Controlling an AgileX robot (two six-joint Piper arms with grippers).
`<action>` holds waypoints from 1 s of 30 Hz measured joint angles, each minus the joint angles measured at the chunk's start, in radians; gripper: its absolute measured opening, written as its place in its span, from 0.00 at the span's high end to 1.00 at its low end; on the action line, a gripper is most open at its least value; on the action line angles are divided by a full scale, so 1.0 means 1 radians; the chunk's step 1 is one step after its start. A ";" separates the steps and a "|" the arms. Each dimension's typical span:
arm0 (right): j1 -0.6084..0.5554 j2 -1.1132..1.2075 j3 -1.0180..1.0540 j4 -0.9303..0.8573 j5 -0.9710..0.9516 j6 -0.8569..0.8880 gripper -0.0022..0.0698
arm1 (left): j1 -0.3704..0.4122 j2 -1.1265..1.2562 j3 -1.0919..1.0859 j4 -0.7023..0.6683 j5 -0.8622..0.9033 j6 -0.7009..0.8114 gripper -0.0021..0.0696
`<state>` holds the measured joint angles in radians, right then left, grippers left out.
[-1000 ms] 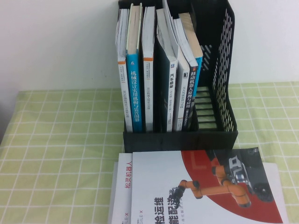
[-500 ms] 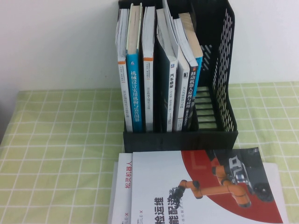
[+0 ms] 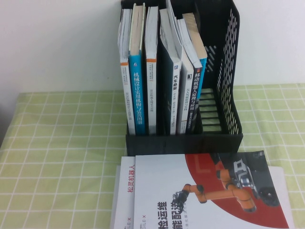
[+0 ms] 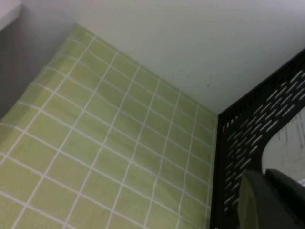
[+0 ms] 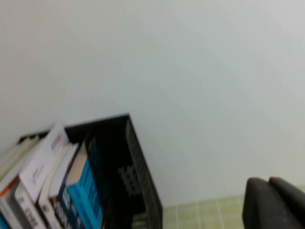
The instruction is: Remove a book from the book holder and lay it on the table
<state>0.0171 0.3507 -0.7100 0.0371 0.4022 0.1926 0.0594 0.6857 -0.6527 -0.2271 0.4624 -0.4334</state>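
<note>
Stillness is the only news: across the last second the high view does not alter, so no book has left the book holder (image 3: 228,71) and the task is, by my reading, not yet begun. Neither arm enters that view.

The left gripper (image 4: 265,195) shows only in its own wrist camera, fingers pressed together on nothing, hanging above the green checked table (image 4: 95,143) just outside the rack's perforated side wall (image 4: 248,138). The right gripper (image 5: 269,198) is likewise pressed together and empty, held high and pointing about level at the wall, with the rack (image 5: 138,167) low at the left of its view.

The book (image 3: 196,90) stands in the holder, rightmost of the row, leaning against its neighbours with a bright blue cover edge showing (image 5: 88,193); its cover lettering is hidden. The slot beside it holds nothing, which should give fingers room.

A teal-spined book (image 3: 138,100) stands further along the row. A white-and-red book picturing an orange robot arm (image 3: 205,195) lies flat in front of the rack's lip, taking up much of the near cloth, so the landing spot probably has to be to one side.
</note>
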 joint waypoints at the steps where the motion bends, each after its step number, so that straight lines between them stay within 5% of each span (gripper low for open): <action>1: 0.013 0.001 0.037 0.018 0.000 0.000 0.97 | 0.000 0.010 0.013 -0.003 -0.014 0.000 0.97; 8: 0.075 0.110 0.162 0.063 0.008 -0.035 0.97 | -0.001 0.085 0.038 -0.182 -0.080 0.068 0.97; 18: 0.079 0.404 0.152 0.380 0.002 -0.295 0.97 | -0.164 0.281 0.031 -0.795 -0.094 1.007 0.97; 23: 0.079 0.579 0.128 0.784 -0.006 -0.743 0.97 | -0.269 0.416 -0.065 -1.062 -0.043 1.458 0.97; 30: 0.111 0.778 0.104 1.507 -0.036 -1.545 0.97 | -0.363 0.651 -0.316 -1.143 -0.036 1.640 0.97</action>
<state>0.1283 1.1289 -0.6057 1.5446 0.3663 -1.3520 -0.3040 1.3368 -0.9689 -1.3698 0.4261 1.2063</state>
